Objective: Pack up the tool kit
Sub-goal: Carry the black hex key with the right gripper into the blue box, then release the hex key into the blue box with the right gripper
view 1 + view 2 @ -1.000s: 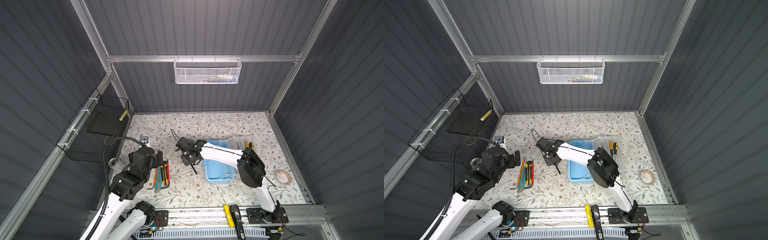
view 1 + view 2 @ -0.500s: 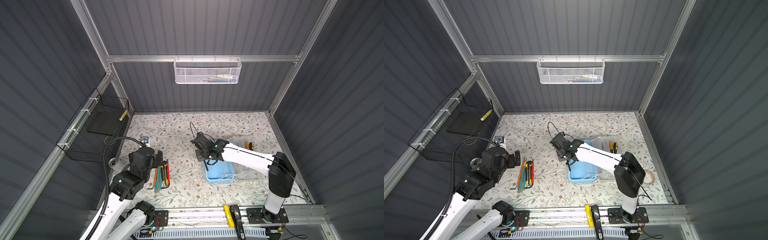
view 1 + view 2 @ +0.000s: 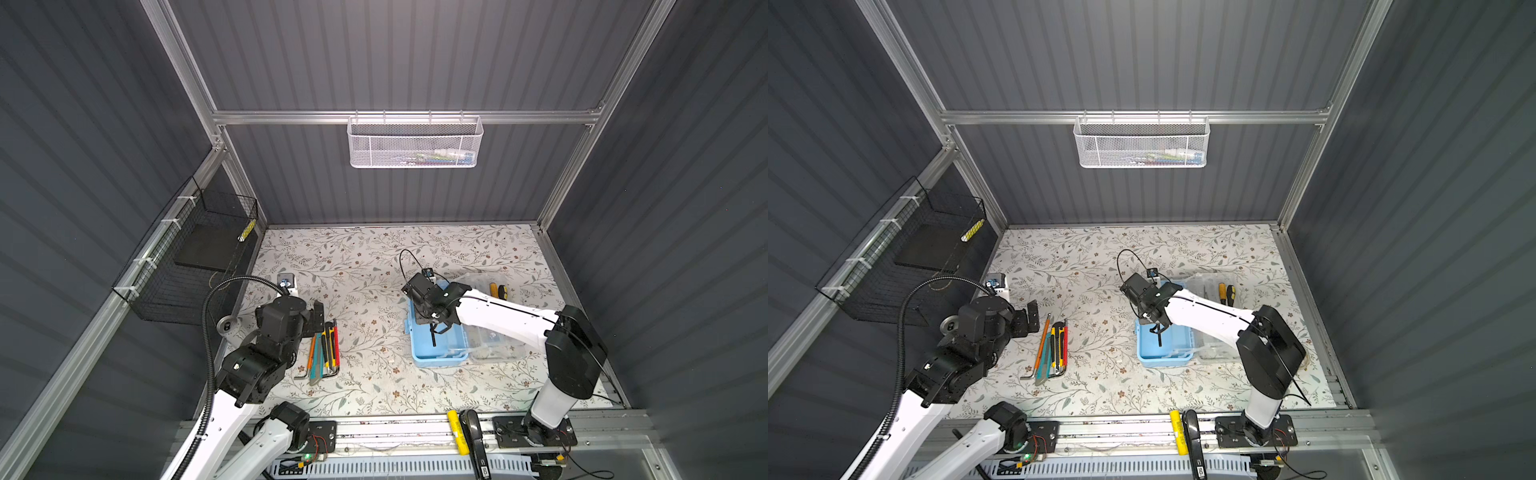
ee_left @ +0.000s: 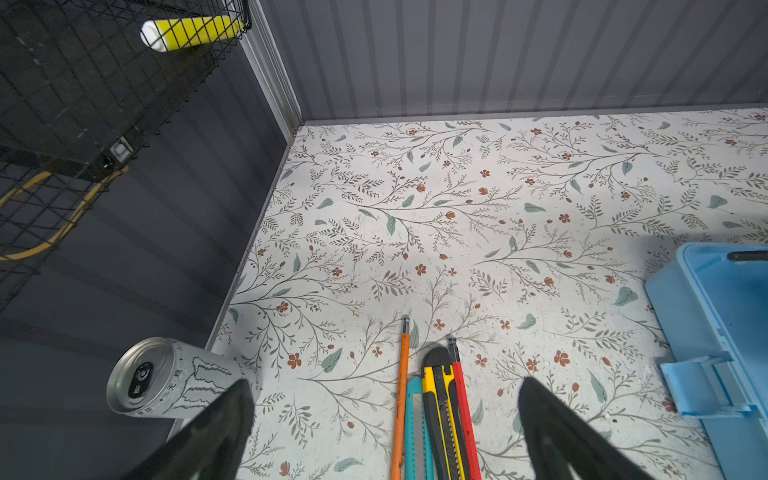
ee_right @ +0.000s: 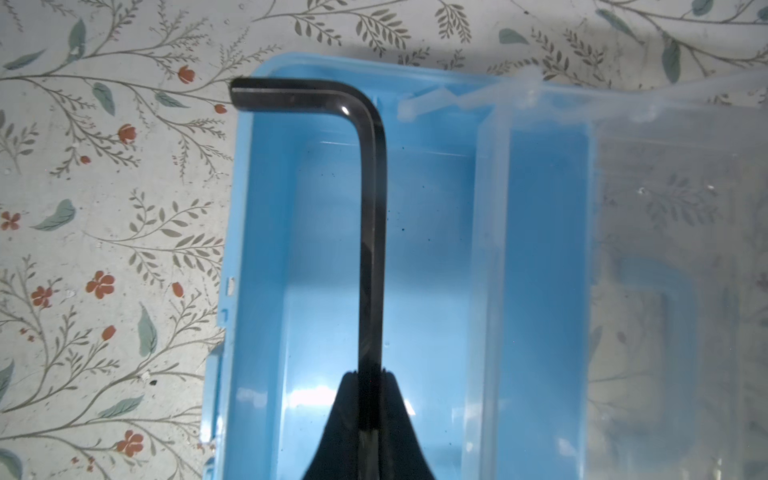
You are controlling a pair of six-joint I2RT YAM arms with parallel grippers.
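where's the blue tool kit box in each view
Both top views: tool kit, right of centre, lid open.
Left wrist: only a corner, at the frame edge.
Right wrist: fills the middle.
Shared landmark: black hex key above its base, in the right end effector.

The tool kit (image 3: 440,354) lies right of the row of hand tools (image 3: 326,349), a can (image 4: 174,380) farther left.

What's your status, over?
Right gripper shut on hex key, over open kit. Left gripper open, above loose tools. Nothing blocking.
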